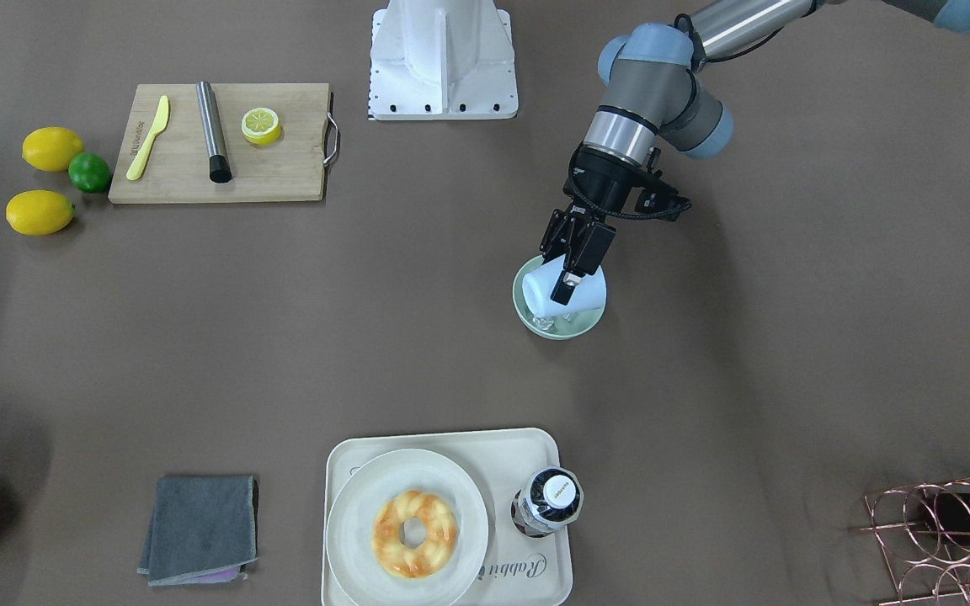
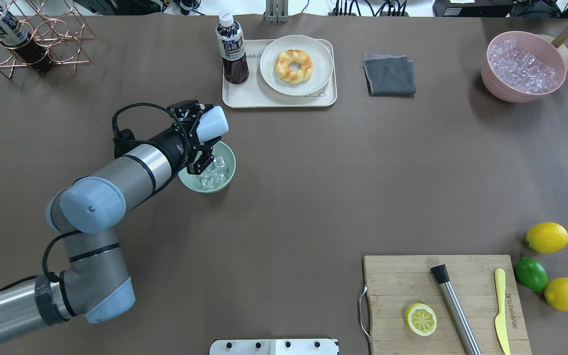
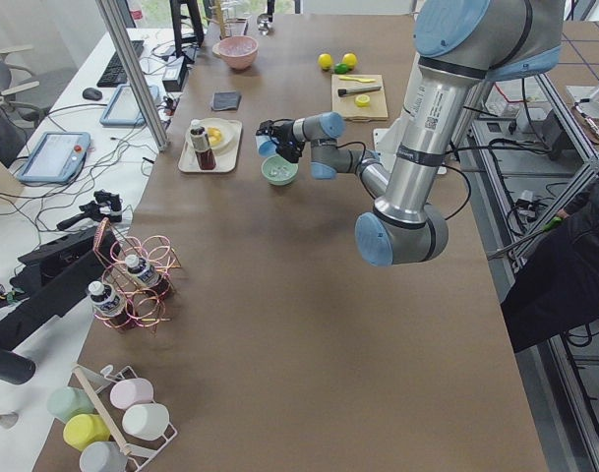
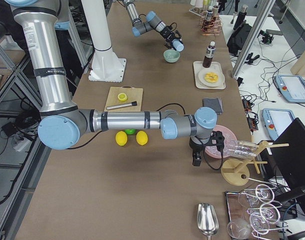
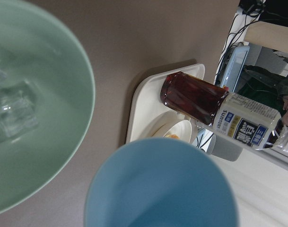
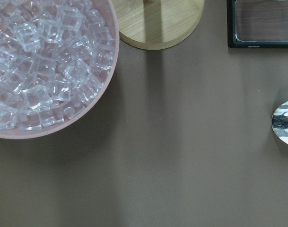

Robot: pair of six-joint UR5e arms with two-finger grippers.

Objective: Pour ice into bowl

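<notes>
Holding ice [image 2: 212,175], the bowl [image 2: 229,165] sits under a tipped cup [image 2: 212,124].

The left gripper [image 2: 199,137] clamps a light blue cup [image 2: 213,125] tipped on its side above the bowl [image 2: 230,160], where ice [image 2: 212,173] lies.

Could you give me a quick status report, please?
Left gripper shut on blue cup, tipped over bowl. Ice in bowl. Right gripper by pink tub, jaws unclear. Nothing blocking.
</notes>
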